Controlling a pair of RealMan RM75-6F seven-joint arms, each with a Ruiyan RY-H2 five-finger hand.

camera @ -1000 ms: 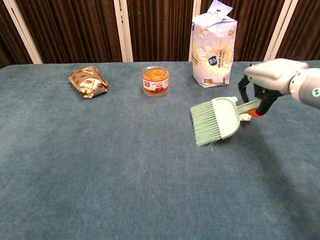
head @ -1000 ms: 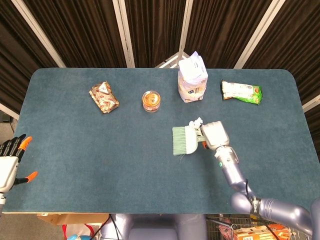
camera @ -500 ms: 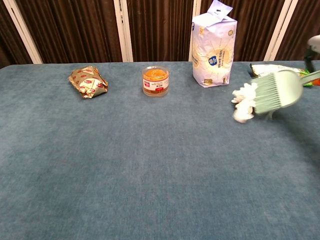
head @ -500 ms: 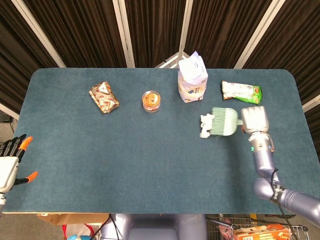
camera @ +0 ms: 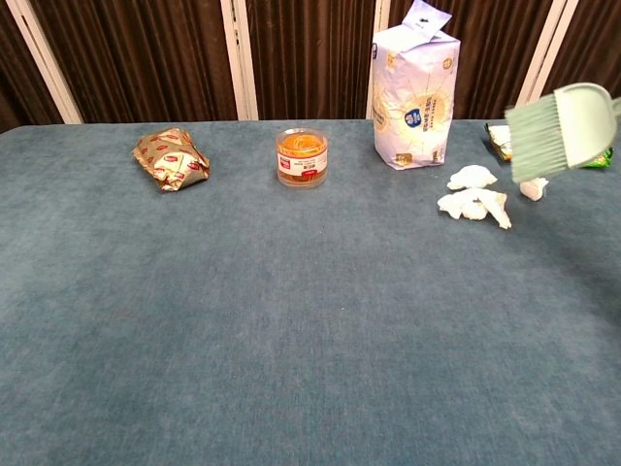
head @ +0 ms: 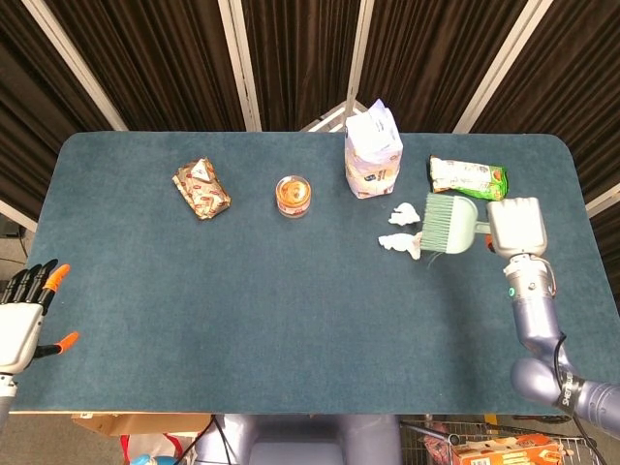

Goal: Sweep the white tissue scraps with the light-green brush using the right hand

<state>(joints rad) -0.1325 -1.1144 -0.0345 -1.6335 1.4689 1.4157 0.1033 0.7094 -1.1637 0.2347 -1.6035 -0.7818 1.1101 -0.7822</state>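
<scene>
The light-green brush (head: 448,223) is in the grip of the right hand (head: 516,225), which holds its handle at the right side of the table (head: 291,329). In the chest view the brush (camera: 558,128) appears lifted off the cloth, bristles pointing left and down. How the fingers wrap the handle cannot be made out from above, since only the back of the hand shows.

Nearest the robot, at the table's front left edge, the left hand (head: 24,320) hangs with its orange-tipped fingers spread and nothing in it.

The white tissue scraps (head: 401,231) lie on the blue cloth just left of the bristles; in the chest view they show as a loose cluster (camera: 473,198), with one small bit (camera: 532,188) lying under the brush head.

Further back stand the white paper bag (head: 372,150), upright, and left of it the small jar with orange contents (head: 294,195). A brown foil snack packet (head: 201,188) lies well to the left. A green-and-white packet (head: 468,177) lies flat beyond the brush, near the far right edge.
</scene>
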